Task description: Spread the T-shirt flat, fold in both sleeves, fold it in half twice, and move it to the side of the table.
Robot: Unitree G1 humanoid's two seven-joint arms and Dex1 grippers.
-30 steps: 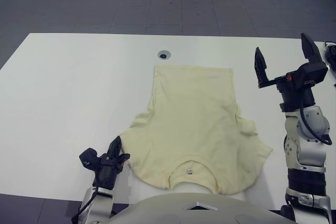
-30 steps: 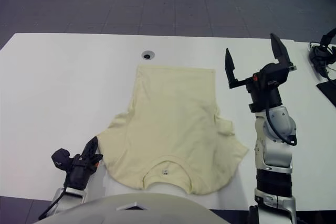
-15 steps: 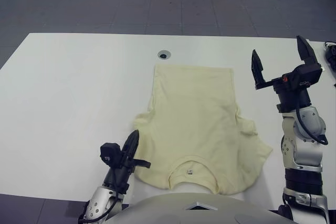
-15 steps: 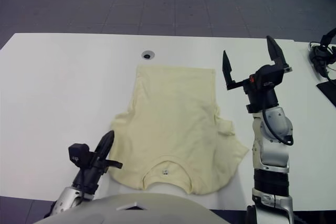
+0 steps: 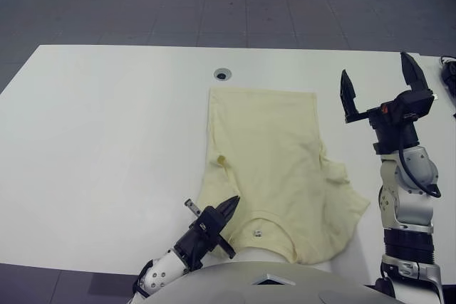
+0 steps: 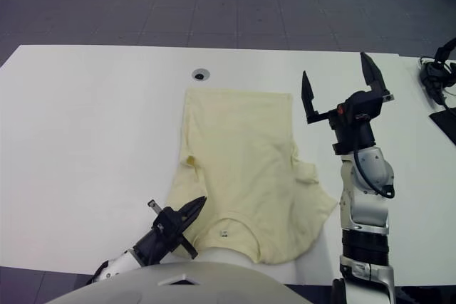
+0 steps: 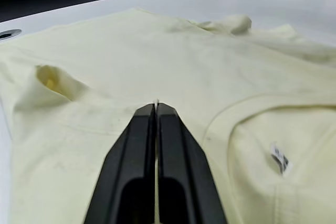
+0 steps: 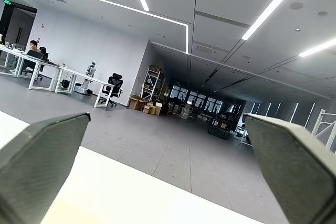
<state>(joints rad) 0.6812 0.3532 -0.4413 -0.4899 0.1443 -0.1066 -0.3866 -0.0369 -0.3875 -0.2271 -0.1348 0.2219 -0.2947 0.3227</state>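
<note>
On the table (image 5: 107,126), the pale-yellow T-shirt (image 5: 267,154) lies mostly flat.

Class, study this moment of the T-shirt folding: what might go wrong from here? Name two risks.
1. The left claw, shut, sits low on the tucked left side of the T-shirt; pulling away might drag that fold loose.
2. The right sleeve lies wrinkled and unfolded; halving the shirt now would likely trap creases.

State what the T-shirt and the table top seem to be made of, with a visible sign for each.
T-shirt: soft cloth, probably cotton knit, matt pale yellow; it wrinkles and folds limply.
Table top: hard, smooth white board, perhaps laminate; flat with a faint sheen.
</note>
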